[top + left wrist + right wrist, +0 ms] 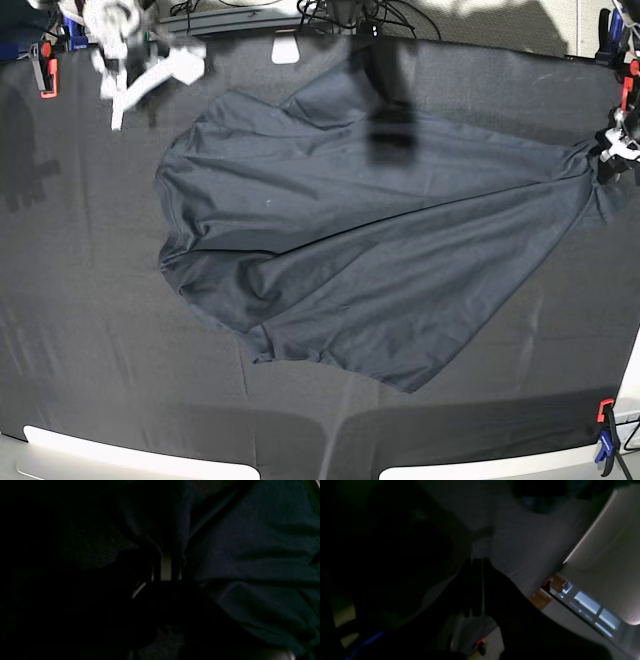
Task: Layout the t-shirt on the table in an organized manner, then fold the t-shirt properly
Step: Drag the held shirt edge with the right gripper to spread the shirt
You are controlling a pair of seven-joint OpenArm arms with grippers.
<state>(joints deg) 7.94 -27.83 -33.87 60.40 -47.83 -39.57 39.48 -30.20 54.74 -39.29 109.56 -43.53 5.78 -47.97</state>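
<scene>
Navy t-shirt (pixel 350 260) stretches from the left jaws (pixel 607 152) leftward.

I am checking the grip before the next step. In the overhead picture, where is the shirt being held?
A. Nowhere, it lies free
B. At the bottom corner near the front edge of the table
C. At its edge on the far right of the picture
C: the left gripper is shut on the bunched edge of the t-shirt, and the cloth fans out from there across the table.

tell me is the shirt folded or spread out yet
Spread but wrinkled, not folded: the t-shirt lies open across the table, one end pulled toward the left gripper.
</scene>
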